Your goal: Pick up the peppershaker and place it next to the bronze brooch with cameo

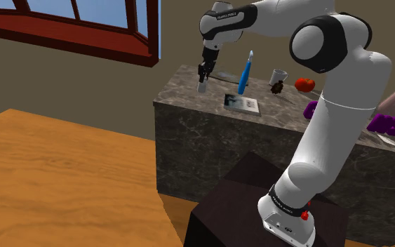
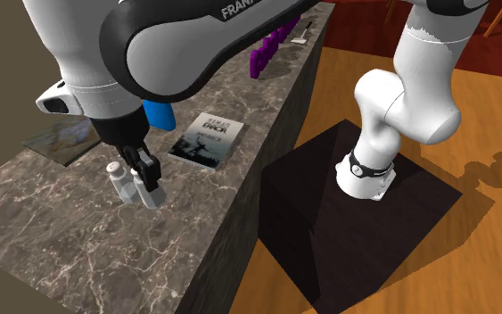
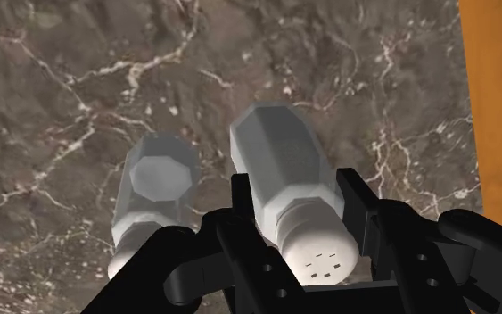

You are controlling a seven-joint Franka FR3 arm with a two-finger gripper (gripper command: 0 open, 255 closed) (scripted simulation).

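Peppershaker (image 3: 289, 169), clamped below its cap between the 2 fingers of gripper (image 3: 295, 201), beside a similar shaker (image 3: 155, 192) at the marble counter (image 3: 79, 80), perhaps barely clear of it. Looks light, rigid, smooth and slippery; flat facets suit the pads.

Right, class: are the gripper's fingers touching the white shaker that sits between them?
Touching. In the wrist view the gripper has both fingers flush against the white shaker, with no marble counter showing between finger and shaker.
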